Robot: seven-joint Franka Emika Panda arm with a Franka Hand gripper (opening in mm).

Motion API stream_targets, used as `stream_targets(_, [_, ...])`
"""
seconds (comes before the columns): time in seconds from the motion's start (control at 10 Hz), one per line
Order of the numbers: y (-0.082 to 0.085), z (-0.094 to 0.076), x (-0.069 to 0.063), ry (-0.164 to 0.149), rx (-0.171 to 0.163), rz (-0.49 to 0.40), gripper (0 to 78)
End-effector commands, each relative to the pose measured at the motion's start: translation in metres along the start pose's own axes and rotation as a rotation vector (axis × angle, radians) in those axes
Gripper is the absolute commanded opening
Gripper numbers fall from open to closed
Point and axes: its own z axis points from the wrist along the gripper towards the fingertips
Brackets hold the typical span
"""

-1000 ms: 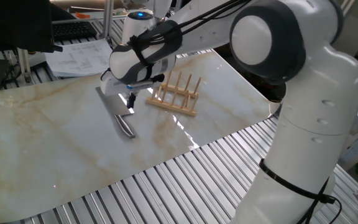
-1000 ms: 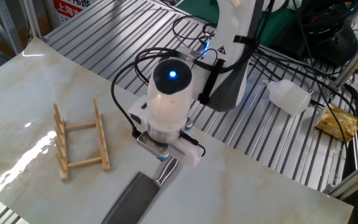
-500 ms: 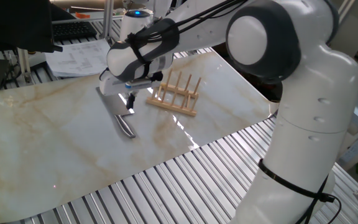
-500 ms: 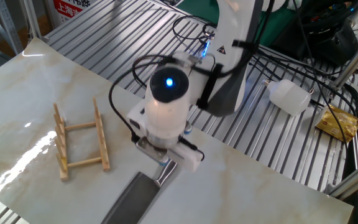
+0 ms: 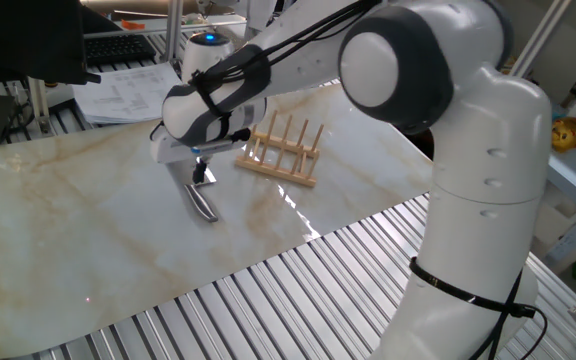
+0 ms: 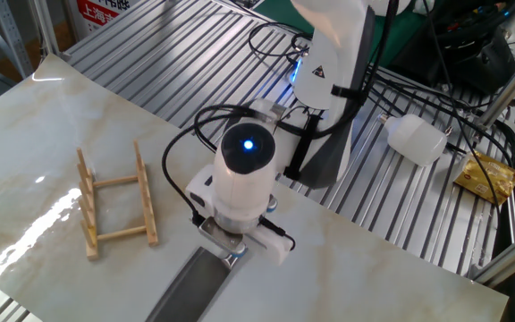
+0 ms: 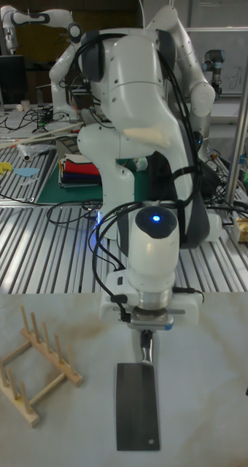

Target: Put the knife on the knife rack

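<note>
The knife lies flat on the marble board, its broad grey blade (image 7: pixel 137 405) pointing away from the arm and its shiny handle (image 7: pixel 146 352) toward it. My gripper (image 7: pixel 146 337) is down over the handle; I cannot make out whether its fingers press on it. From the other side the handle (image 5: pixel 204 205) sticks out below the gripper (image 5: pixel 200 175). From above, the gripper (image 6: pixel 231 255) hides most of the handle and only the blade (image 6: pixel 186 286) shows. The light-wood knife rack (image 5: pixel 283 155) (image 6: pixel 114 210) (image 7: pixel 33 365) stands empty beside the knife.
The marble board (image 5: pixel 88 230) lies on a slatted metal table. Papers (image 5: pixel 118 90) sit behind it. A white plastic bottle (image 6: pixel 416 139) and a yellow packet (image 6: pixel 487 174) lie off the board near the arm's cables.
The gripper has moved along the knife toward the blade and come lower, so it now covers most of the handle. Knife and rack have not moved.
</note>
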Motion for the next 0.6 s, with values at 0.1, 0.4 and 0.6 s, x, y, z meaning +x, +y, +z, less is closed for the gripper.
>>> stream_targets(0.1, [0.0034,0.0070,-0.0042,-0.004,0.001,-0.001,0.0])
stream_targets(0.4, [0.0048,0.0115,-0.0074,0.009,-0.008,-0.001,0.0])
stream_targets(0.6, [0.0050,0.0122,-0.0101,0.010,-0.009,-0.002,0.0])
